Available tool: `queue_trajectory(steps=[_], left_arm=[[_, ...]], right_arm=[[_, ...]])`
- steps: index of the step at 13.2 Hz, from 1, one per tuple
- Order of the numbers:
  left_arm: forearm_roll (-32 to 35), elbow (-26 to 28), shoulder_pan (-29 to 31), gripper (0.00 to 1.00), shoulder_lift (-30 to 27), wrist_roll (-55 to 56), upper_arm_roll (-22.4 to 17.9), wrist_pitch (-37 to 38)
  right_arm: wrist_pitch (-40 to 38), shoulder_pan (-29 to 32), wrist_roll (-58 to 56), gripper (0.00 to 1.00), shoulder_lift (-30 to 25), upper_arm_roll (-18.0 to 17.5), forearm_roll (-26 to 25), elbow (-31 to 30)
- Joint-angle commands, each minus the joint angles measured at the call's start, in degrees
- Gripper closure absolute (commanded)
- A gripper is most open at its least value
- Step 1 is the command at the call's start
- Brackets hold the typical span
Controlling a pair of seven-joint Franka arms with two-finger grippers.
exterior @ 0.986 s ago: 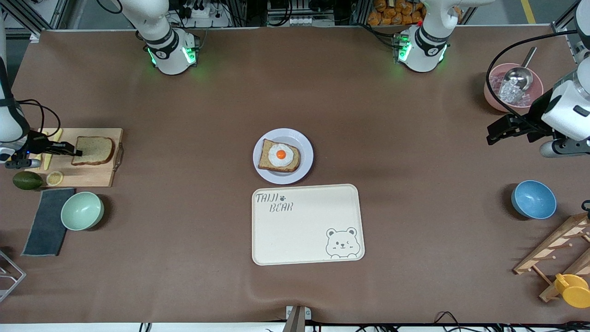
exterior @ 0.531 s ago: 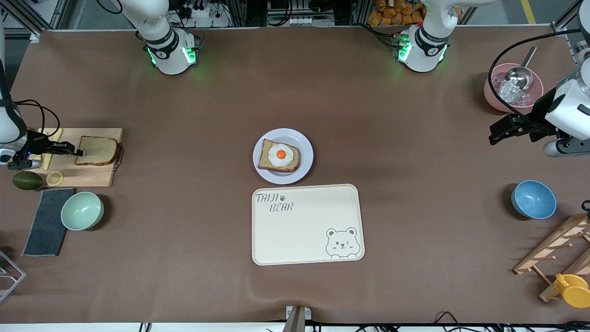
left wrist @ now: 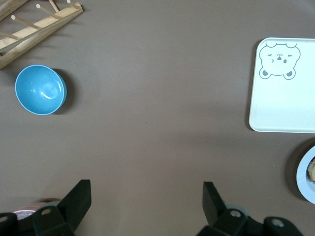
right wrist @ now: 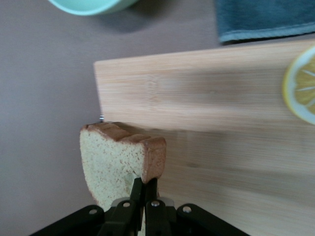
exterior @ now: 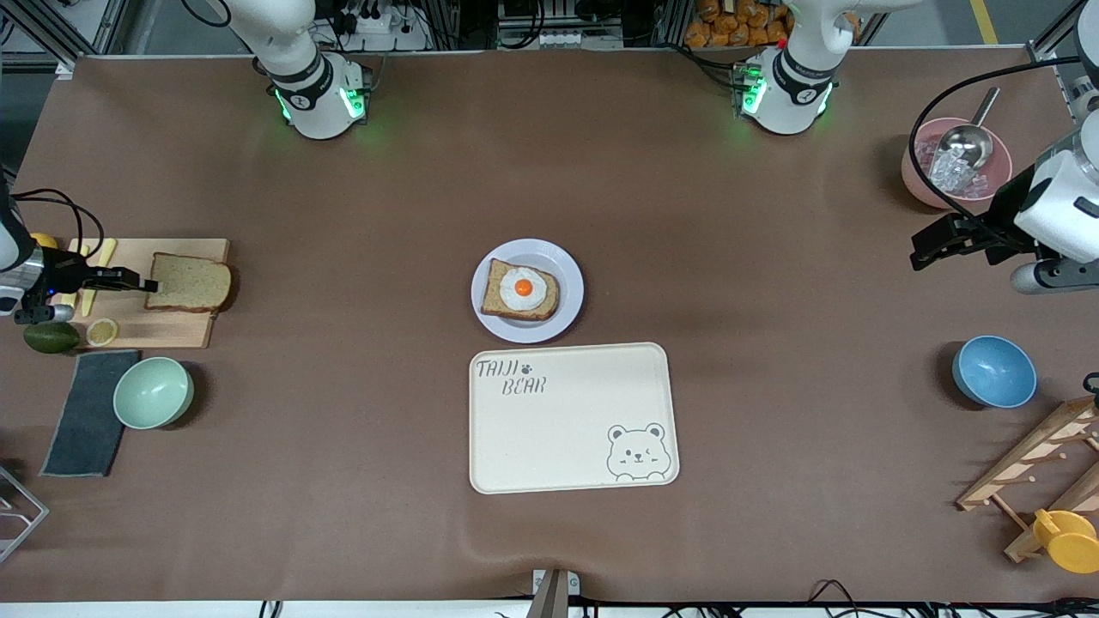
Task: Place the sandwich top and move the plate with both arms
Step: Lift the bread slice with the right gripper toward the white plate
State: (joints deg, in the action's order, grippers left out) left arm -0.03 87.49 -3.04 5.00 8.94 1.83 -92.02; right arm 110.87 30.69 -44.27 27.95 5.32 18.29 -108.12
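The sandwich top (exterior: 191, 282), a plain brown slice, hangs tilted over the edge of the wooden cutting board (exterior: 172, 328), pinched at its crust by my right gripper (exterior: 148, 284). In the right wrist view the slice (right wrist: 115, 157) is held by its edge between the shut fingers of that gripper (right wrist: 145, 184). The pale plate (exterior: 532, 251) sits mid-table carrying a bread slice with a fried egg (exterior: 519, 292). My left gripper (exterior: 917, 254) waits open and empty over bare table beside the pink bowl; the left wrist view shows this gripper (left wrist: 146, 189) with its fingers (left wrist: 81, 194) wide apart.
The cream bear tray (exterior: 571, 416) lies just nearer the camera than the plate. A lemon slice (exterior: 101, 331), avocado (exterior: 50, 336), green bowl (exterior: 153, 392) and dark cloth (exterior: 86, 412) crowd the board. A pink bowl with scoop (exterior: 953, 163), blue bowl (exterior: 993, 371) and wooden rack (exterior: 1039, 463) stand at the left arm's end.
My right gripper has closed on the slice and carried it off the board's middle toward the table's centre, tilting it up. The left arm has shifted only slightly.
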Motion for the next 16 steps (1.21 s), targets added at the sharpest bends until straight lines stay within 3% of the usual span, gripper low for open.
queue_trajectory(steps=[1, 5, 16], left_arm=[[0.91, 0.4, 0.14, 0.0, 0.01, -1.03, 0.19, -0.18], [1.09, 1.19, 0.14, 0.0, -0.07, -0.94, 0.11, -0.27], [1.27, 1.63, -0.03, 0.0, 0.45, 0.9, -0.07, 0.26]], right_arm=[[-2.33, -1.59, 2.08, 1.0, -2.54, -0.05, 1.04, -0.34], [-5.05, -4.23, 3.65, 1.0, -5.18, -0.14, 1.22, -0.52], [-7.87, -20.83, 14.47, 1.0, -14.32, -0.14, 12.89, -5.52]])
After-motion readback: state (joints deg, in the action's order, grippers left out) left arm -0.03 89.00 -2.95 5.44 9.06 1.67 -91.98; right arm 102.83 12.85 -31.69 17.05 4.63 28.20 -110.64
